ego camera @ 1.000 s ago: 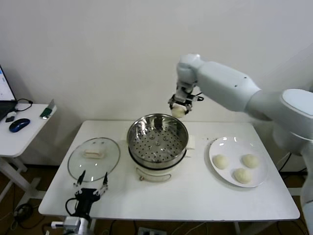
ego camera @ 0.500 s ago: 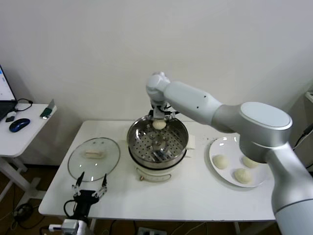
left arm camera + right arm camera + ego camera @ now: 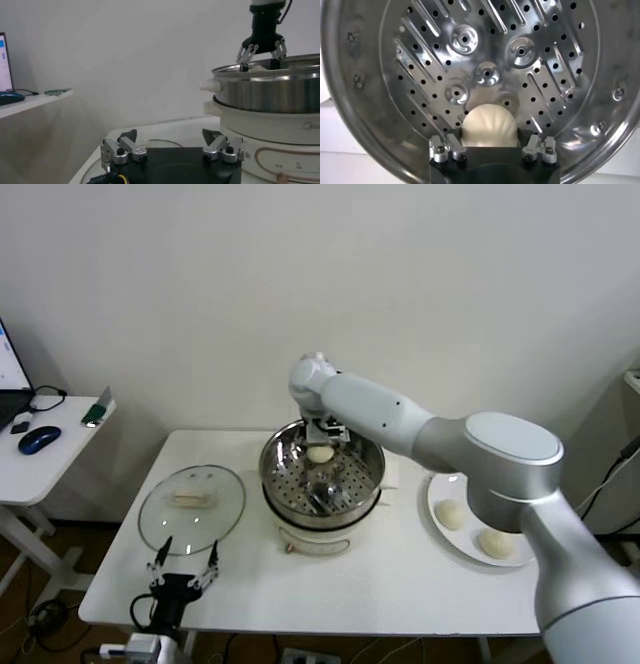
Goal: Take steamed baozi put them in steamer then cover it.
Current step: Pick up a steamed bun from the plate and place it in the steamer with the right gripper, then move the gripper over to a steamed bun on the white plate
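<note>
While the right claw (image 3: 491,150) hangs inside the steamer (image 3: 322,469) with its fingers spread wide, one baozi (image 3: 489,126) is seen between them, just under the claw and apparently resting on the perforated tray, though contact with the fingers cannot be ruled out. Off to the claw's side, beyond the steamer, a plate (image 3: 458,536) on the counter (image 3: 400,579) carries the remaining baozi; two are seen plainly, and any third is hidden by the arm. Opposite, the glass lid (image 3: 192,504) lies uncovered. The left claw (image 3: 184,569) is parked wide open near that lid. Loading is judged barely begun, covering untouched. Part of a brand name, "Mide…", is legible on the steamer's white body.
</note>
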Controlling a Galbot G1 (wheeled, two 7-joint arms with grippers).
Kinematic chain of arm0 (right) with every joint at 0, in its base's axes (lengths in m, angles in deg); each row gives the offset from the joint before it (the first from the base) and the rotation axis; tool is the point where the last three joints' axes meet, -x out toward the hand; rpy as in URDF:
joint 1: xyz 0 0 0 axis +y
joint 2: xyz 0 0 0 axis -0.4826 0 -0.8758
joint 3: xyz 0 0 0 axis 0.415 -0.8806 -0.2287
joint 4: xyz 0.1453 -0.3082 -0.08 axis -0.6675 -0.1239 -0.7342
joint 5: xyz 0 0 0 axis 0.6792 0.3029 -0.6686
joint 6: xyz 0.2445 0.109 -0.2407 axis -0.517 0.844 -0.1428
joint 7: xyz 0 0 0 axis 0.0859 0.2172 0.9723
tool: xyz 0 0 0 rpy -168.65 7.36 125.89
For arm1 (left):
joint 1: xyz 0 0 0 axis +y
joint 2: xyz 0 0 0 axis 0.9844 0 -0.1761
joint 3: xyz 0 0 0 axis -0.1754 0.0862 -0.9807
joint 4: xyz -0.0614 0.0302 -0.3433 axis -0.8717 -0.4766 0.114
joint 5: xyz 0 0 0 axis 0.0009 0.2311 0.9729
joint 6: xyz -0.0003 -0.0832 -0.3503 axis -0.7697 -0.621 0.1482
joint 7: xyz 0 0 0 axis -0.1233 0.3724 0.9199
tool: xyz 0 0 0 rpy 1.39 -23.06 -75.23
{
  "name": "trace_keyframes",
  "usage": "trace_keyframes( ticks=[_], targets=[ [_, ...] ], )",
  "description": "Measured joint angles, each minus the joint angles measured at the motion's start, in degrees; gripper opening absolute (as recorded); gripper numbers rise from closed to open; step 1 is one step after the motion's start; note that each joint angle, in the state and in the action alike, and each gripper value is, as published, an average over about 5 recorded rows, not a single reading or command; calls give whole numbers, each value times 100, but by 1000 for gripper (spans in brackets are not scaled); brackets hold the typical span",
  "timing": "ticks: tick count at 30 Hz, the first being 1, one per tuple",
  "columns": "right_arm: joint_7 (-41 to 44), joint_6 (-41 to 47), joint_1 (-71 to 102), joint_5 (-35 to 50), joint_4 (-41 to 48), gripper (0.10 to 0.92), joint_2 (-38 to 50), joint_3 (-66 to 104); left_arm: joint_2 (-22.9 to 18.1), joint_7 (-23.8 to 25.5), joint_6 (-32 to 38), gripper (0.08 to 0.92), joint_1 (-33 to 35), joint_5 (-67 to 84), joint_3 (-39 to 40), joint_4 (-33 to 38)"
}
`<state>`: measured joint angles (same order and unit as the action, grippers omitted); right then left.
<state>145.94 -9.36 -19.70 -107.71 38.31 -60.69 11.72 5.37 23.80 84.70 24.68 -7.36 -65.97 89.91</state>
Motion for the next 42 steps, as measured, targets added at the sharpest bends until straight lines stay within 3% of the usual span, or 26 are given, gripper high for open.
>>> trace_keyframes(
  ticks=[10,18,31,42],
  targets=[
    [240,30,-321,513,-245,823,237,-29,-1,-4,-10,823,7,1,-7,23],
    [641,563,-1013,1890,-664,823,887,-345,10,-7,-29,823,-22,1,26,65],
    [685,2947,-1708,4533,-1525,823,2932,-1434,35,-8,-45,823,-23,42,103,94],
    [435,4577,-1042,5310,-2013,823,4263,-1656,44,-20,-83,823,-27,42,106,104]
  ],
)
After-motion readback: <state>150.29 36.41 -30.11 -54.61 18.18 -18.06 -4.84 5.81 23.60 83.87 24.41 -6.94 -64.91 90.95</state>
